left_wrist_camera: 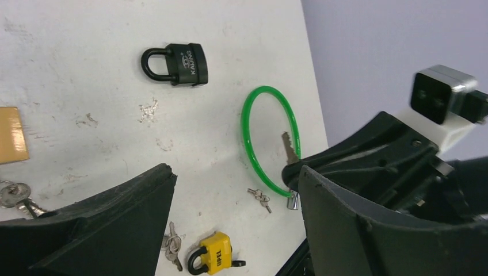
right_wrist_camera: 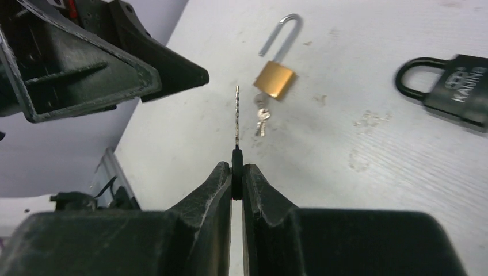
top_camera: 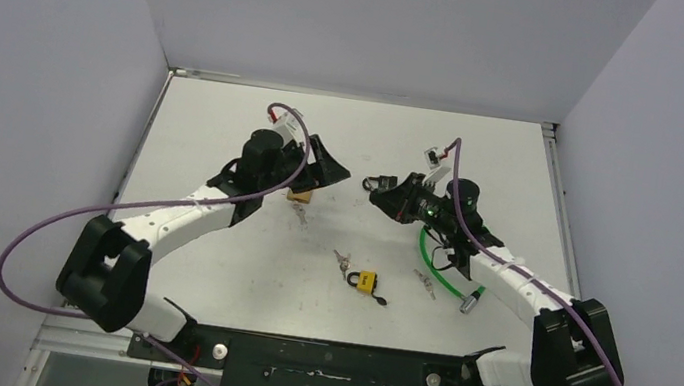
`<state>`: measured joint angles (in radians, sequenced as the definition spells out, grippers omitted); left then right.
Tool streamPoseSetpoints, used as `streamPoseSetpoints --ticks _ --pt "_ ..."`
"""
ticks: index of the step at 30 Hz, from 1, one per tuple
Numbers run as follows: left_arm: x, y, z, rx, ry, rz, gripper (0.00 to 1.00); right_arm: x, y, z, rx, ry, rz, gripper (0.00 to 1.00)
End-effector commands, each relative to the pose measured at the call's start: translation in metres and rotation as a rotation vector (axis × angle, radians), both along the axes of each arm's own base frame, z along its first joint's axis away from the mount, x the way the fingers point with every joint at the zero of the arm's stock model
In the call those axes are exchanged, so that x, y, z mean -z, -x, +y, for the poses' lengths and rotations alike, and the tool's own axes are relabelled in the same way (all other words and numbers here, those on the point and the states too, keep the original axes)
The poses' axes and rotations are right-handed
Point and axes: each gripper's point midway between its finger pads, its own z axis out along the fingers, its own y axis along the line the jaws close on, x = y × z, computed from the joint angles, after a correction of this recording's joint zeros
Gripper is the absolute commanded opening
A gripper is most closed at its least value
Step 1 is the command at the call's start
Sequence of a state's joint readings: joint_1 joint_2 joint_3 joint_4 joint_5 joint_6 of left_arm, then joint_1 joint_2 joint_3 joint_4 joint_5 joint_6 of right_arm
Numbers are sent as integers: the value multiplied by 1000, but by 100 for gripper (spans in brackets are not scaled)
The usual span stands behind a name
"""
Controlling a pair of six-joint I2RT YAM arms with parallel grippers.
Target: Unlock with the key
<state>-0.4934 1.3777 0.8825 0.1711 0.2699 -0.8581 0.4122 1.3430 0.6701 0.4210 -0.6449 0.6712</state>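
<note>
My right gripper [right_wrist_camera: 237, 169] is shut on the black head of a key [right_wrist_camera: 236, 115], whose blade sticks straight out past the fingertips. That key [left_wrist_camera: 289, 148] and the right gripper [top_camera: 381, 195] hang above the table's middle. A shut black padlock [right_wrist_camera: 454, 89] lies just beyond its fingertips, toward the back of the table, also seen as the black padlock [left_wrist_camera: 175, 64]. A brass padlock [right_wrist_camera: 276, 77] lies ahead with its shackle swung open and a small key bunch [right_wrist_camera: 260, 115] at its base. My left gripper [left_wrist_camera: 236, 172] stands open and empty, above the brass padlock [top_camera: 300, 194].
A yellow padlock [top_camera: 366, 281] lies in the near middle with a key bunch [top_camera: 341, 260] beside it. A green cable lock [top_camera: 439, 265] curls under the right arm, and more keys [top_camera: 426, 284] lie near it. White walls close in three sides.
</note>
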Motion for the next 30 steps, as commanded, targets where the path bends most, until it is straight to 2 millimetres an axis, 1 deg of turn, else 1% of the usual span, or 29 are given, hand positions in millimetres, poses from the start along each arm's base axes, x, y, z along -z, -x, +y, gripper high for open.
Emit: streamPoseSetpoints --ticks 1,4,7,10,12,14,17,19,20,22,23,26,28,30 --pt "-1 -27 -36 -18 30 -5 76 16 -21 -43 208 147 -3 0" --pt "9 -42 -68 10 56 11 74 27 -21 -61 276 180 35 0" --pt "22 -57 -96 38 82 14 71 32 -17 -71 300 196 50 0" --pt "37 -71 -118 52 109 35 70 38 -13 -79 319 215 63 0" --pt "46 -81 -128 37 113 34 68 42 -10 -83 330 228 71 0" --pt "63 -93 -131 -10 61 43 68 45 -7 -86 337 231 81 0" --pt "82 -105 -133 -63 -61 61 69 48 -4 -89 343 236 91 0" --pt "94 -109 -134 -102 -146 65 70 50 -3 -91 349 242 96 0" --pt "102 -109 -135 -117 -188 69 71 51 -2 -92 349 245 97 0" --pt "110 -113 -139 -129 -252 74 72 52 -2 -93 353 250 100 0" --pt "121 -114 -137 -137 -295 94 72 54 -1 -94 357 257 105 0" --pt "142 -117 -136 -160 -402 120 78 53 0 -98 366 268 101 0" --pt "154 -117 -133 -178 -475 138 81 54 2 -101 373 278 101 0" --pt "161 -118 -130 -198 -536 139 84 55 3 -103 378 284 105 0"
